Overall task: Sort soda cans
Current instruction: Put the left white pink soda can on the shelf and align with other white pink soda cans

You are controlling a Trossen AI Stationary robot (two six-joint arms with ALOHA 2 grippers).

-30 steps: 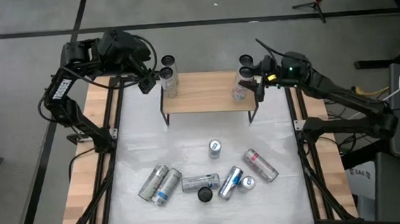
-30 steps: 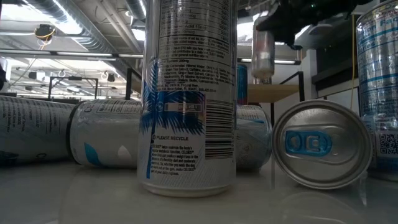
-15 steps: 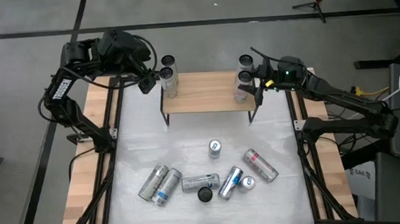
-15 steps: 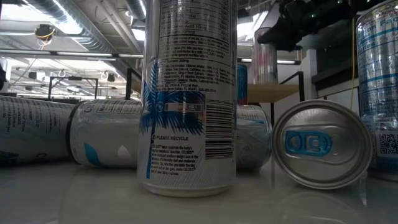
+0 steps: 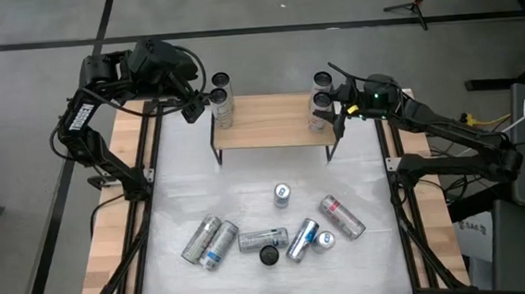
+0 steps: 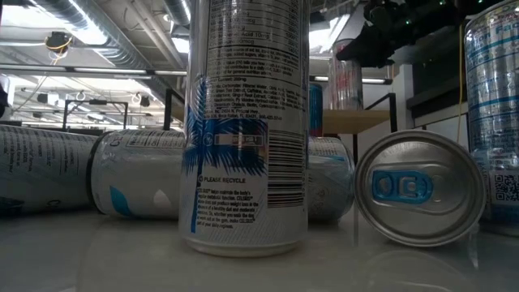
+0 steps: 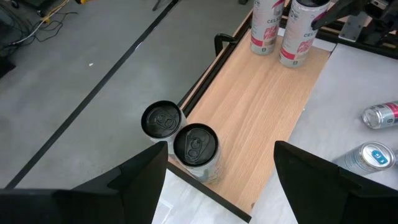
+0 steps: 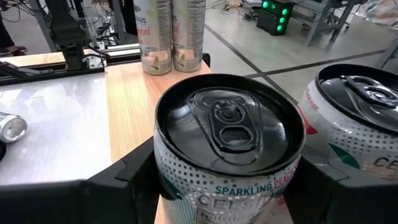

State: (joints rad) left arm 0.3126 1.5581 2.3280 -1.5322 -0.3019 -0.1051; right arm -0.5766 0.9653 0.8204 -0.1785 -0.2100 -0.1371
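Twelve soda cans are in play on the white table (image 5: pixel 247 194), seen from above: two upright at the left end of a raised wooden shelf (image 5: pixel 270 120), two upright at its right end, and eight on the table below. Of those eight, one can (image 5: pixel 282 196) stands alone near the middle, a dark-topped can (image 5: pixel 269 255) and another stand at the front, and five lie on their sides, among them a can with red marks (image 5: pixel 342 216). All are slim and silver; several carry blue labels, and the left pair of cans (image 5: pixel 221 101) and the right pair (image 5: pixel 320 101) show dark lids. The right gripper (image 5: pixel 334 110) has its fingers either side of a dark-topped can (image 8: pixel 227 146) lettered "SPARKLING", which stands on the shelf's right end beside its neighbour (image 8: pixel 357 121); the fingers look to be against its sides. The left gripper (image 5: pixel 196 103) hangs beside the left pair with its fingers spread and nothing between them. In the low view a tall can (image 6: pixel 247 122) fills the foreground, cut off at the top, hiding much of the shelf behind.
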